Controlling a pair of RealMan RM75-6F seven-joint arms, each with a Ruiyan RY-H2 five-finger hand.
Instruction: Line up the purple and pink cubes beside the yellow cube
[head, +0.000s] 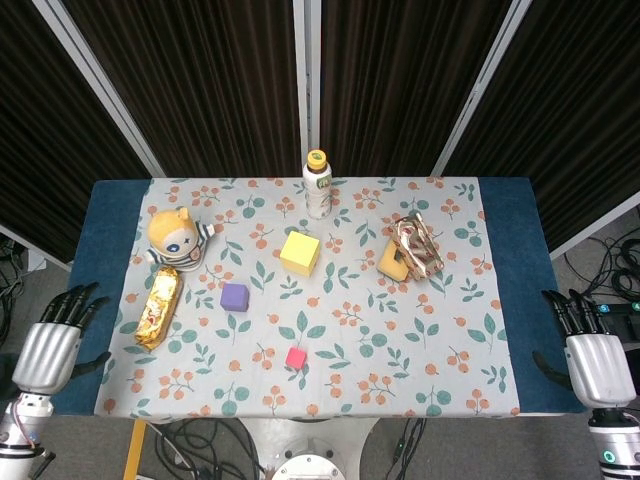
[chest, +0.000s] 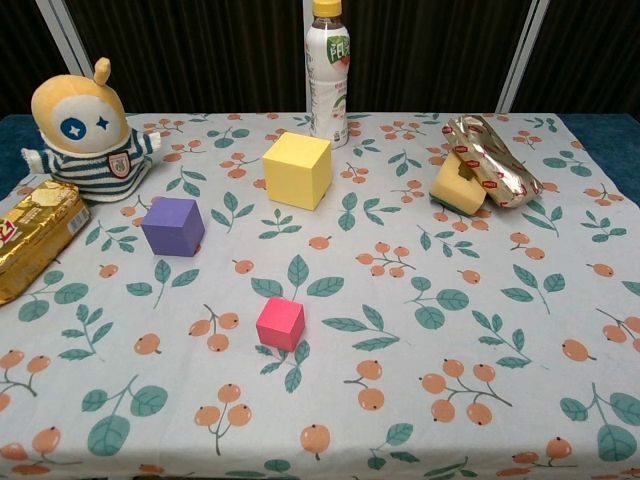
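Observation:
The yellow cube (head: 300, 252) (chest: 297, 169) stands near the table's middle, just in front of the bottle. The purple cube (head: 234, 296) (chest: 172, 226) lies to its front left. Nearer the front edge sits the small pink cube (head: 295, 357) (chest: 280, 323). My left hand (head: 52, 345) hangs off the table's left edge, fingers spread and holding nothing. Off the right edge is my right hand (head: 592, 352), also spread and empty. Neither hand shows in the chest view.
A drink bottle (head: 317, 184) stands at the back. A plush toy (head: 175, 234) and a gold-wrapped bar (head: 157, 305) occupy the left side. On the right lie a sponge and a shiny wrapped packet (head: 414, 250). The floral cloth (head: 400, 350) covers the table.

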